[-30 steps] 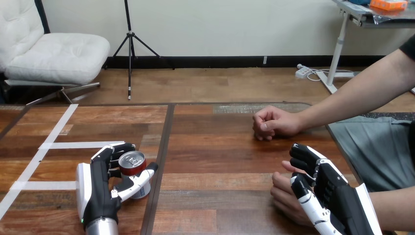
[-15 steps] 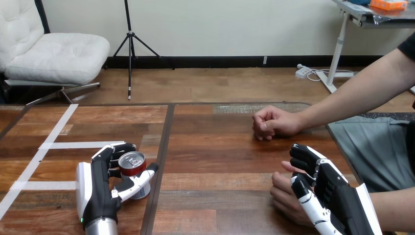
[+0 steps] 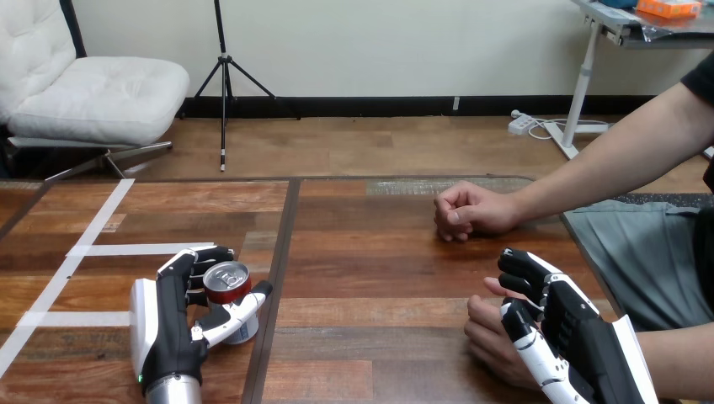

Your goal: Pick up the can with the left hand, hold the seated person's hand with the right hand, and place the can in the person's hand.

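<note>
Gripping can (image 3: 227,283), left hand (image 3: 168,324) beside table seam (image 3: 286,236), open wood (image 3: 370,295) rightward

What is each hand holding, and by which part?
The left hand grips the can round its side; the right hand is mostly open by the person's nearer hand.

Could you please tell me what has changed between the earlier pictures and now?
Nothing visibly changed. The left robot hand stays curled round the can on the table, the right robot hand stays mostly open by the person's hand at the view's lower right, and the person's other hand rests fisted farther back.
</note>
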Controlling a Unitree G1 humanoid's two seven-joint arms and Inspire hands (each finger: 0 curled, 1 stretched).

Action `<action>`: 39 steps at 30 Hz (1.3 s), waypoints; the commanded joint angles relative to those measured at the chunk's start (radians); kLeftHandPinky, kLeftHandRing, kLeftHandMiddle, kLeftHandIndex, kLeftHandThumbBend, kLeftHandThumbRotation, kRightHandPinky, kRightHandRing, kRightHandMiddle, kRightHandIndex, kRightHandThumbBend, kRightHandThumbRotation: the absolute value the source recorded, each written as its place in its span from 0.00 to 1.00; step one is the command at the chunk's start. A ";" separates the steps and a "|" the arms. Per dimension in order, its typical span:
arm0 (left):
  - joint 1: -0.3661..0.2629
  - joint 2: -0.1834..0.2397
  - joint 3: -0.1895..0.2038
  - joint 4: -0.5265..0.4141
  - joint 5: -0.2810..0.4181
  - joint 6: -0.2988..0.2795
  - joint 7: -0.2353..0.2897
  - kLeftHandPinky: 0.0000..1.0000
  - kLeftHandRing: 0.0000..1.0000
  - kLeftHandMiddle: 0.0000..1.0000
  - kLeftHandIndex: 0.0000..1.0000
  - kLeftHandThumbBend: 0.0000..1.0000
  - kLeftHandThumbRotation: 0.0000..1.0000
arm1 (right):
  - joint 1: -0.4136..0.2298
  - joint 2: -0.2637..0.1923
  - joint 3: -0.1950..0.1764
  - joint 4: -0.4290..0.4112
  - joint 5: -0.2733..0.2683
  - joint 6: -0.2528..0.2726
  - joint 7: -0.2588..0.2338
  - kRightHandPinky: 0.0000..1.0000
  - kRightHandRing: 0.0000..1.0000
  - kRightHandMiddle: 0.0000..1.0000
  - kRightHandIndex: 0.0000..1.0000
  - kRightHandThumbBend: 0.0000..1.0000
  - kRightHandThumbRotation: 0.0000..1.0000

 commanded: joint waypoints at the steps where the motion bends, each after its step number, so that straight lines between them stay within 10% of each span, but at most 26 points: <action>1: -0.027 0.000 0.005 -0.004 -0.019 -0.032 -0.001 0.48 0.55 0.57 0.57 0.76 0.00 | -0.058 -0.010 -0.007 -0.020 -0.004 -0.014 -0.011 0.78 0.84 0.85 0.82 0.56 0.65; 39: -0.033 -0.013 0.019 0.005 -0.082 -0.028 -0.019 0.41 0.48 0.52 0.51 0.71 0.00 | -0.051 -0.008 -0.002 -0.027 0.026 0.004 0.011 0.79 0.85 0.86 0.83 0.57 0.65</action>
